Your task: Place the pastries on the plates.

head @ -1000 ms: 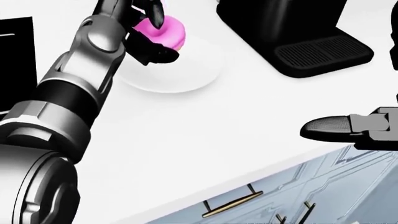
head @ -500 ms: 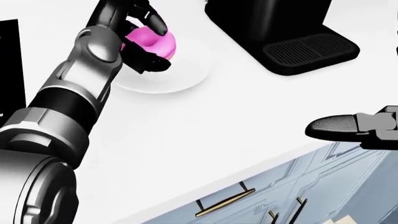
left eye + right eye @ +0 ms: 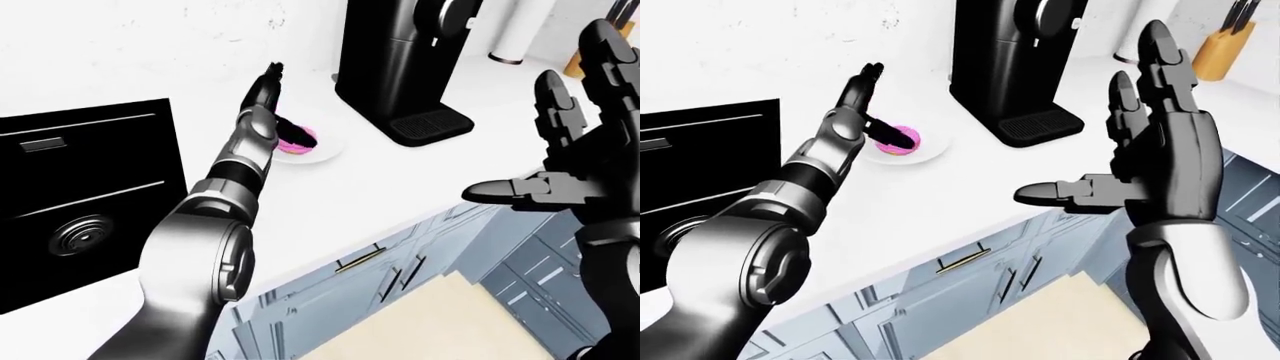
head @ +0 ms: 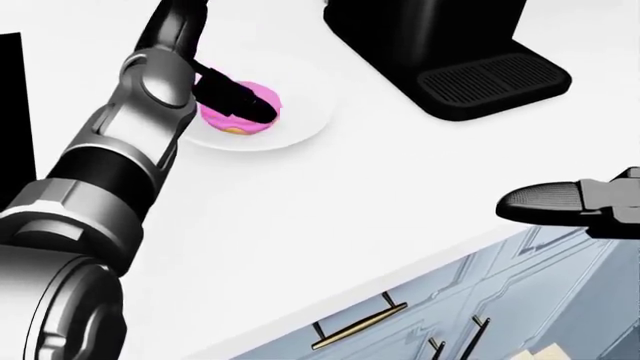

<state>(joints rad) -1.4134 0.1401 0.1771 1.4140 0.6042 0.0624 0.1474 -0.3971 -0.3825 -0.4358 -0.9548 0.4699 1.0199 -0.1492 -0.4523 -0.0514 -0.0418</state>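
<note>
The pink doughnut (image 4: 243, 109) lies on the white plate (image 4: 300, 124), just left of the black coffee machine (image 4: 440, 52). The left hand (image 3: 868, 101) stands over it with fingers together, the thumb (image 4: 232, 96) lying across the doughnut. The right hand (image 3: 1150, 161) hovers wide open and empty, below and right of the machine.

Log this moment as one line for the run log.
donut: flat on plate | left hand: open, thumb across donut | right hand: open, empty | coffee machine: beside plate

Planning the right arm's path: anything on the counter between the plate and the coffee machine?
Nothing. In the head view, only bare white counter separates the plate from the coffee machine.
</note>
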